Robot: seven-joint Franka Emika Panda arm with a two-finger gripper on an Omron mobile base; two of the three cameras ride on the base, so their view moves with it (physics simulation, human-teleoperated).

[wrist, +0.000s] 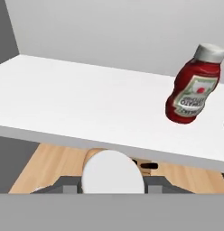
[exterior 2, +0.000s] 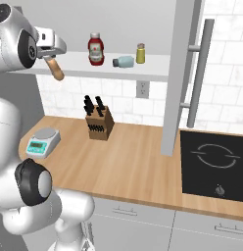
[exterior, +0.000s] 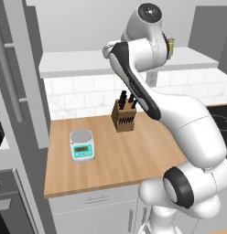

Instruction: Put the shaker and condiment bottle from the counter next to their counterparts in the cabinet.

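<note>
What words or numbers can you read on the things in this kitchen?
Only the ketchup label reads clearly.
Ketchup bottle: its white label reads "TOMATO KETCHUP".
Kitchen scale: its small display shows marks, too small to read.
Yellow shaker and blue-grey shaker lying on the shelf: no readable label.
Knife block: no text.
Cooktop: only a circular burner marking, no words.

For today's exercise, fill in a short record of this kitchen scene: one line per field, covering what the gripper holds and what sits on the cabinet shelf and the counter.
gripper: shut on the condiment bottle, raised at the shelf's front edge
cabinet shelf: upright ketchup bottle, blue-grey shaker lying on its side, upright yellow shaker
counter: knife block, kitchen scale
remaining: bottle not yet set on the shelf
</note>
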